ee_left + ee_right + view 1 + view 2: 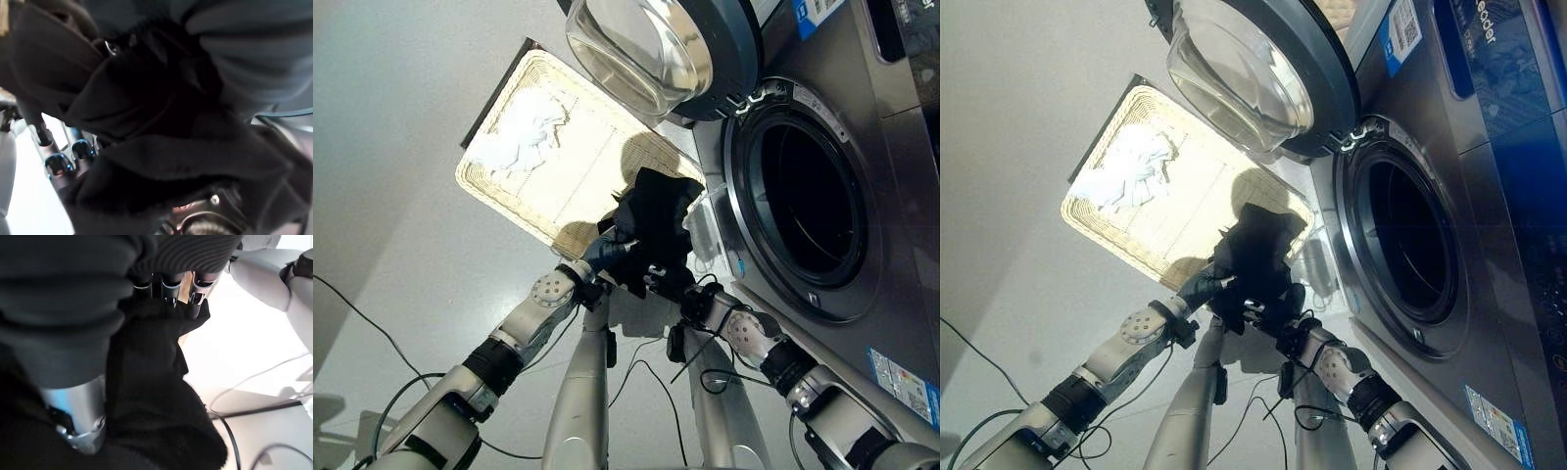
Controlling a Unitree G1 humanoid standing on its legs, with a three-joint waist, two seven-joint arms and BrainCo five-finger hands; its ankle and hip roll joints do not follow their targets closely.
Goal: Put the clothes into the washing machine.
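Note:
A black garment [656,217] hangs bunched between both my hands, just in front of the washing machine's round opening [813,201]. My left hand [604,252] is shut on its near-left edge. Below the garment, my right hand [668,281] is open against its lower part; in the right wrist view its fingers [168,291] are spread against the black cloth [151,382]. Dark fabric [146,98] takes up most of the left wrist view. The machine's glass door [646,49] stands swung open above the hands. A white piece of clothing [524,132] lies in the wicker basket [592,162].
The flat wicker basket sits on the pale floor to the left of the machine, its near corner under the black garment. The open door overhangs the basket's far right corner. The grey machine front [891,294] runs along the right.

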